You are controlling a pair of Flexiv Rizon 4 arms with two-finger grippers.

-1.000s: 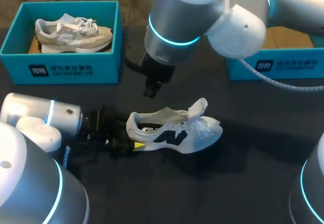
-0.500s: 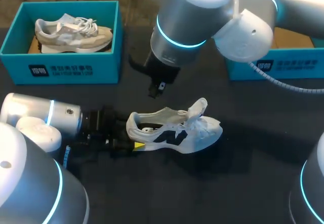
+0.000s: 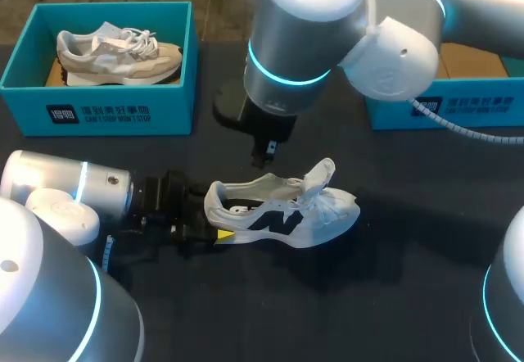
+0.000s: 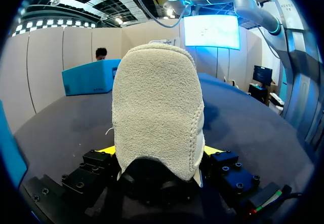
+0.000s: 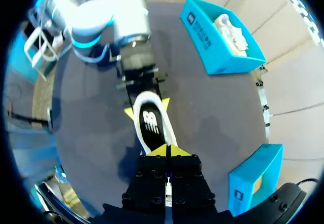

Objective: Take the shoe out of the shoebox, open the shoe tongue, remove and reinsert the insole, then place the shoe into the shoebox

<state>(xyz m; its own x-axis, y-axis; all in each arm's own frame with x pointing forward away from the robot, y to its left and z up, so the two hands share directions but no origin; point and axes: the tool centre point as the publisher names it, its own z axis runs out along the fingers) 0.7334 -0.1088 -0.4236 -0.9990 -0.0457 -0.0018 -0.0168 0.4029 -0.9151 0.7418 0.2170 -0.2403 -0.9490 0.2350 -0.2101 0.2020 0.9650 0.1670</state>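
A white sneaker with a dark logo stands upright on the black table, its tongue pulled up. My left gripper is shut on its heel, one yellow tip on each side. In the left wrist view the heel fills the space between the fingers of the left gripper. My right gripper hangs just above the shoe's opening, shut and holding nothing. The right wrist view looks straight down past the right gripper into the sneaker, where the insole shows.
A teal shoebox at the back left holds a second, beige sneaker. Another teal shoebox stands at the back right, partly behind my right arm. The table is dark and bare in front of the shoe.
My right gripper has shut and moved a little down and to the right, closer to the shoe's opening. The left arm and the shoe have stayed still.
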